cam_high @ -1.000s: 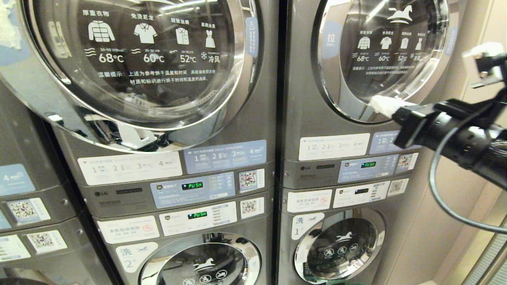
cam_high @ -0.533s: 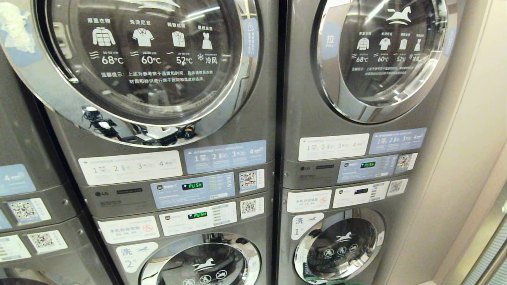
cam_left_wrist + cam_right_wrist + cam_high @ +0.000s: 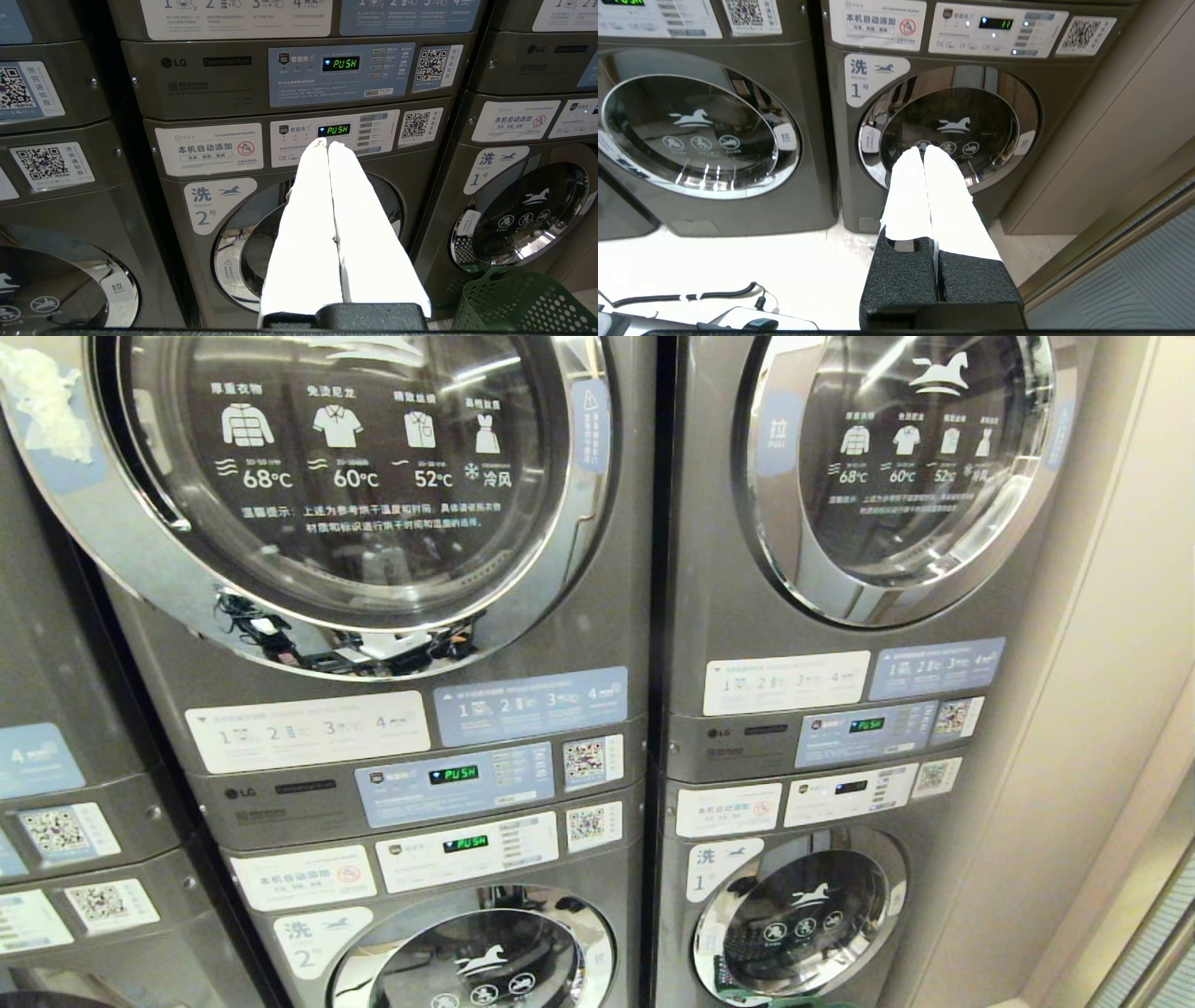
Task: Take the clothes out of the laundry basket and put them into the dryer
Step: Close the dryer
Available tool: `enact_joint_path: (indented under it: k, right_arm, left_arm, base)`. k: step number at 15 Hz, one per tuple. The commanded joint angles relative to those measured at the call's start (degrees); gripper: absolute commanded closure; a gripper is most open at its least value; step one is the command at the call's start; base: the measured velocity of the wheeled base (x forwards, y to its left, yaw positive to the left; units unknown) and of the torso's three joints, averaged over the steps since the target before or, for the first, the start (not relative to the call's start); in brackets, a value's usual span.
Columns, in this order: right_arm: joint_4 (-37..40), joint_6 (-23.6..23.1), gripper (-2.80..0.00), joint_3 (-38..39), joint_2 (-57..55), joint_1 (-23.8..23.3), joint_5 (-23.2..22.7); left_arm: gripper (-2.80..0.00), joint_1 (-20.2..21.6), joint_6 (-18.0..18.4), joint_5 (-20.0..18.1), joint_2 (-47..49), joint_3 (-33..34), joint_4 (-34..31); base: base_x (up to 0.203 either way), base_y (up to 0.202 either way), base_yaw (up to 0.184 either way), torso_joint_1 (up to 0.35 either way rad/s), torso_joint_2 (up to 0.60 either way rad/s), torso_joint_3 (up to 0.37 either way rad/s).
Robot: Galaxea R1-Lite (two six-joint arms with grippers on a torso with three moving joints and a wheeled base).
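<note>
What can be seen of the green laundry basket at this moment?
Only part of the laundry basket shows, in the left wrist view: dark green plastic with a rolled rim and walls perforated with small round holes. It stands upright, low in front of the washer marked 1. Its contents and base are out of view. Nothing is seen touching it.

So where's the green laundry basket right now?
In the left wrist view, the green laundry basket sits on the floor in front of washer number 1.
</note>
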State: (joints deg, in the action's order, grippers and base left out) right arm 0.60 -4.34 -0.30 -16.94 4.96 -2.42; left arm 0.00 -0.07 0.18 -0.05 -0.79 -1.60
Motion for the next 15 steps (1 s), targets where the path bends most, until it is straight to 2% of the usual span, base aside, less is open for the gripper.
enact_joint_path:
  k: [1, 5, 7, 9, 15]
  right_arm:
    - [0.3, -0.3, 0.0, 0.1, -1.4, -0.5, 0.3]
    - [0.4, -3.0, 0.0, 0.1, 9.8, -3.3, 1.0]
    - [0.4, -3.3, 0.0, 0.0, 16.4, -4.0, -0.4]
    - [0.2, -3.5, 0.0, 0.2, 16.9, -4.3, -1.6]
    - [0.1, -3.7, 0.0, 0.3, 16.9, -4.3, -1.3]
  left_arm:
    - [0.0, 0.0, 0.0, 0.0, 0.0, 0.0, -0.1]
    - [0.0, 0.0, 0.0, 0.0, 0.0, 0.0, -0.1]
    - [0.0, 0.0, 0.1, 0.0, 0.0, -0.1, -0.2]
    - [0.0, 0.0, 0.1, 0.0, 0.0, -0.1, -0.1]
    - [0.0, 0.0, 0.1, 0.0, 0.0, -0.1, -0.2]
  base:
    - [0.0, 0.0, 0.0, 0.0, 0.0, 0.0]
    - [0.0, 0.0, 0.0, 0.0, 0.0, 0.0]
    - [0.0, 0.0, 0.0, 0.0, 0.0, 0.0]
    - [0.0, 0.0, 0.0, 0.0, 0.0, 0.0]
    - [0.0, 0.0, 0.0, 0.0, 0.0, 0.0]
